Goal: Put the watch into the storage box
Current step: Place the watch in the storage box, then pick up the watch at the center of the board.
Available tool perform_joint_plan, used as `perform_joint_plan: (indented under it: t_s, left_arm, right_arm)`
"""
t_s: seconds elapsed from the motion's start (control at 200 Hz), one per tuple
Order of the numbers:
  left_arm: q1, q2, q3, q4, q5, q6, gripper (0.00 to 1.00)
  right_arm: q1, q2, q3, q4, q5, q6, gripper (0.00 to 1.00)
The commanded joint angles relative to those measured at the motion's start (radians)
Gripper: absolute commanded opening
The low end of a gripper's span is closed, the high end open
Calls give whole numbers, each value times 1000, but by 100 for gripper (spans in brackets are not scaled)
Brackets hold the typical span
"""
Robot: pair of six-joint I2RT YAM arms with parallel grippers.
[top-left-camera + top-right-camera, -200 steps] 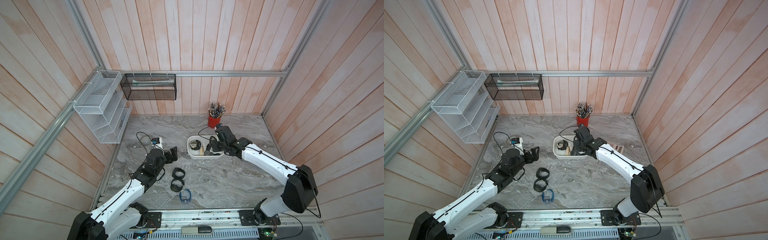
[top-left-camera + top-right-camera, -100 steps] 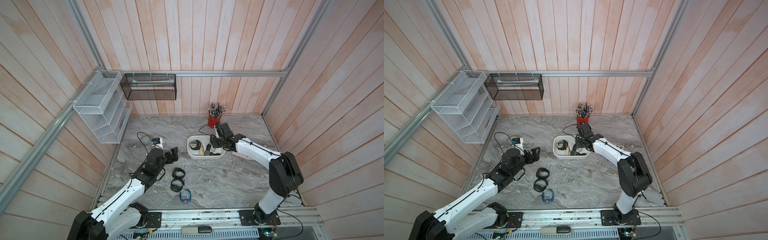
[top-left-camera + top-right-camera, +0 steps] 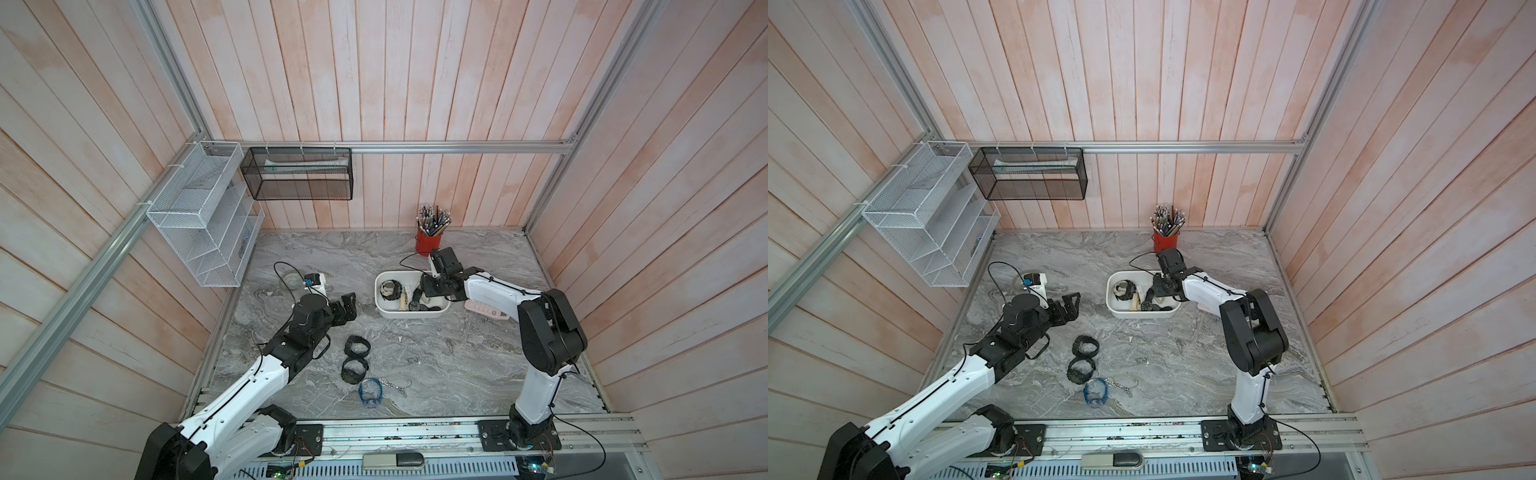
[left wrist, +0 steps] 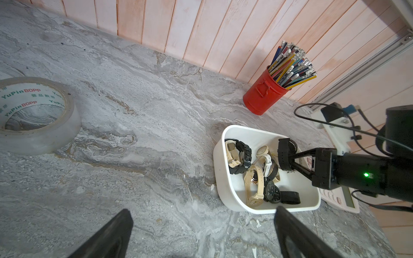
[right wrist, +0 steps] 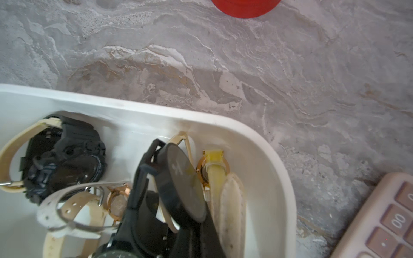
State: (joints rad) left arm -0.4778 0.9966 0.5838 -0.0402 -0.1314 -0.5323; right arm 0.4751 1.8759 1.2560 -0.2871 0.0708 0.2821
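Hanging over the white box [image 3: 411, 313], the right gripper [image 4: 285, 154] is clamped tight on a black watch [image 5: 183, 185]; the left gripper [image 3: 347, 308] gapes wide and empty.

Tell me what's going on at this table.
The right end effector is shut and reaching into the box, among several watches; whether it grips one is unclear. The left end effector is open and empty above the table. Two black watches and a blue watch lie on the table outside the box.
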Motion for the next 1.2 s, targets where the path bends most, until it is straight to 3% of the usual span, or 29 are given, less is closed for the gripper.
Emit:
perform_joint_plan:
  t_s: [0.0, 0.115, 0.305, 0.49, 0.675, 0.85, 1.0, 1.195]
  left_arm:
    - [5, 2, 33, -23, 10, -13, 100]
    - [5, -7, 25, -20, 1, -26, 100]
    - [7, -13, 19, -33, -8, -50, 100]
    - [8, -20, 21, -52, -15, -71, 100]
    - [9, -22, 103, -159, 2, -122, 100]
    - [10, -10, 156, -248, 68, -143, 99]
    - [9, -57, 78, -240, 105, -145, 94]
    - [8, -78, 45, -260, 174, -117, 88]
  right_arm:
    - [-4, 32, 25, 13, -38, -21, 0]
    - [-7, 28, 13, 36, -52, -26, 4]
    - [-18, -28, 9, 47, -76, -32, 28]
    - [-29, -96, 14, 55, -115, -34, 44]
    - [-35, -177, 43, 44, -246, -25, 63]
    - [-35, -290, -23, 118, -333, -7, 77]
    - [-35, -417, -200, 295, -314, 42, 82]
    - [-35, -498, -293, 333, -283, 53, 85]
